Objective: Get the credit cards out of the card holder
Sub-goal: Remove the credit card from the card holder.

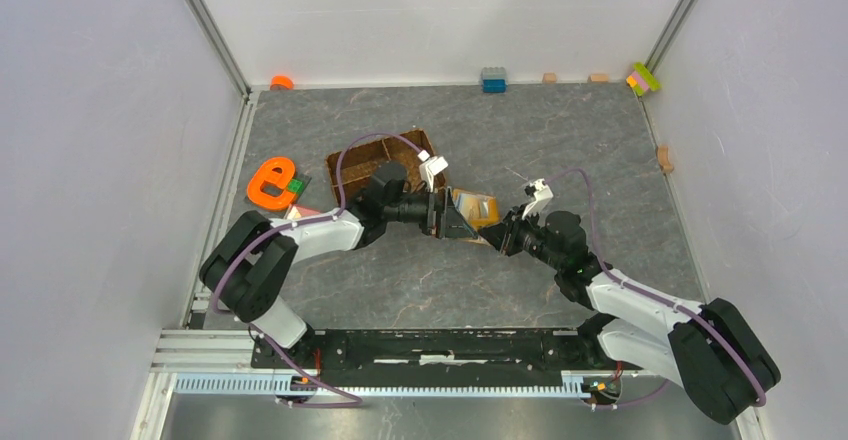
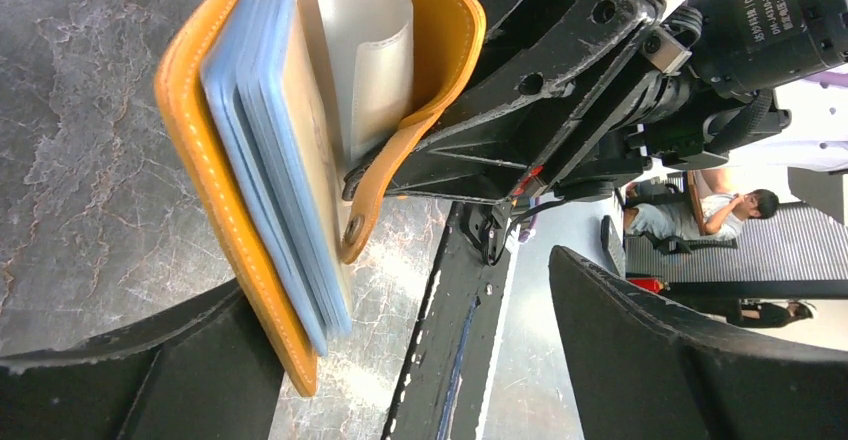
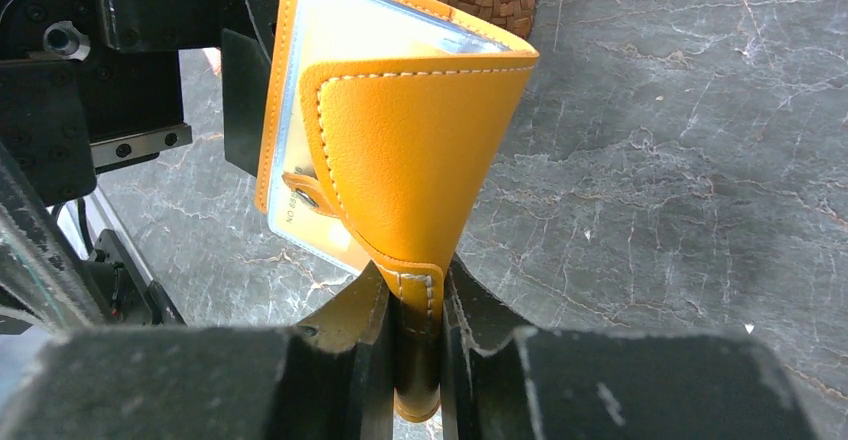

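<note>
Wallet is hanging open over the table, near the tray, cards sitting in its sleeves. Right gripper is clamping its snap flap; left gripper is holding its jaws wide apart, one finger just beside the wallet.

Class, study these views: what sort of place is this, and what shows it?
Probably a laboratory robot cell: plain white panel walls enclose a grey stone-patterned tabletop, with small coloured toy bricks along its far edge.
</note>
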